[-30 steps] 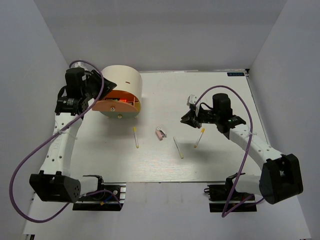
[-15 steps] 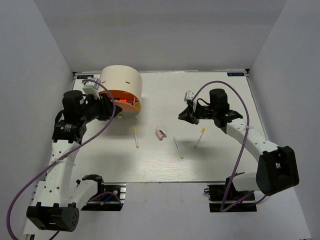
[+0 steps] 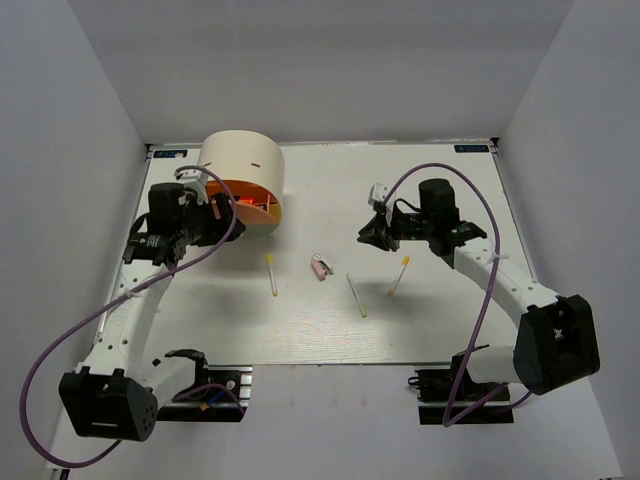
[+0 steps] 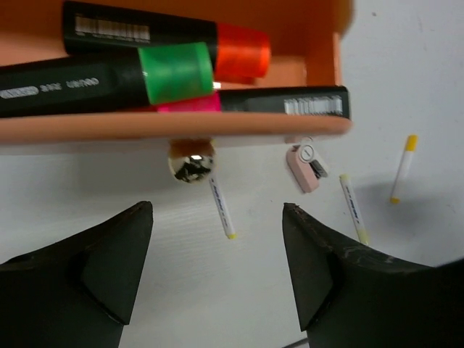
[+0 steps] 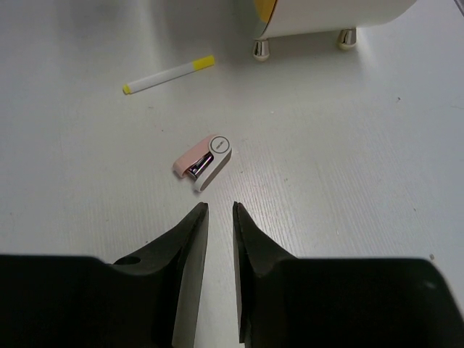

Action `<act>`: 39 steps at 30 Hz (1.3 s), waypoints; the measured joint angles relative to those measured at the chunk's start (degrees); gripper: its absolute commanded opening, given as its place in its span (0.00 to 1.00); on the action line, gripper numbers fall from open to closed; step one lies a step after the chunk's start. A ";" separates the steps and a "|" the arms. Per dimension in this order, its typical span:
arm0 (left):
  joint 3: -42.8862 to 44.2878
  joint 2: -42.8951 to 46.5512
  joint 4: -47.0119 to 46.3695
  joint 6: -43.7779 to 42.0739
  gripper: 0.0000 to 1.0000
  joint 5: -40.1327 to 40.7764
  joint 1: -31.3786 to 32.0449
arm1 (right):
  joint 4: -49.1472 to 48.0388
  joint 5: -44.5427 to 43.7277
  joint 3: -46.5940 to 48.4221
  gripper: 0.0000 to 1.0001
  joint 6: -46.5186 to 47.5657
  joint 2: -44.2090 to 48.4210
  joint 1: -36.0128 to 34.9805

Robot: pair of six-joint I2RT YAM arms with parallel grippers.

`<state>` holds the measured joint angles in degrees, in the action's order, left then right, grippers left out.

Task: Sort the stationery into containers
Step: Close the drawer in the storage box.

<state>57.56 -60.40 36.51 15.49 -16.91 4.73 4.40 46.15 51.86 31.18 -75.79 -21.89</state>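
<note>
Both arms hovering, nothing held.

Left gripper (image 4: 217,272) is gaping wide, empty, facing the open orange drawer (image 4: 217,127) holding three highlighters (image 4: 174,72). Right gripper (image 5: 215,250), nearly closed and empty, is pointing left at the pink object (image 5: 203,162); three sticks (image 3: 272,275) are lying mid-table.

The white table (image 3: 440,330) carries the cream organiser (image 3: 243,170) near its far-left corner; three pale sticks (image 3: 273,276) and a pinkish block (image 3: 320,267) lie mid-table.
</note>
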 measured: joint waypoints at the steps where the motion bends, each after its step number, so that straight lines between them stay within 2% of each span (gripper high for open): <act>1: 0.00 -0.79 -0.35 0.02 0.82 1.03 0.02 | 0.15 -0.13 0.00 0.26 0.11 0.20 0.00; 3: 0.09 -2.29 -1.20 0.00 0.84 2.86 0.11 | 0.20 -0.15 0.00 0.26 0.33 0.50 0.00; 4: 0.26 -3.17 -1.42 0.02 0.90 3.63 0.13 | 0.20 -0.17 0.00 0.28 0.37 0.61 0.00; 10: 0.31 -6.25 -5.25 0.02 0.91 6.36 0.66 | 0.28 -0.61 0.00 0.28 0.72 0.85 0.00; 20: -0.48 -5.49 -13.29 0.00 0.91 7.13 0.72 | 1.31 -1.01 -0.22 0.28 0.87 0.85 0.02; 29: -1.03 -5.86 -16.85 0.33 0.91 8.31 0.72 | 1.60 -1.03 -0.22 0.28 0.94 0.85 0.02; 39: -1.81 -8.74 -20.59 1.75 0.97 8.90 0.72 | 1.64 -1.22 -0.22 0.28 0.96 0.85 0.02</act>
<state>55.75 -69.14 15.92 17.23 -8.01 5.45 6.04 44.93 51.64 32.14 -74.94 -21.87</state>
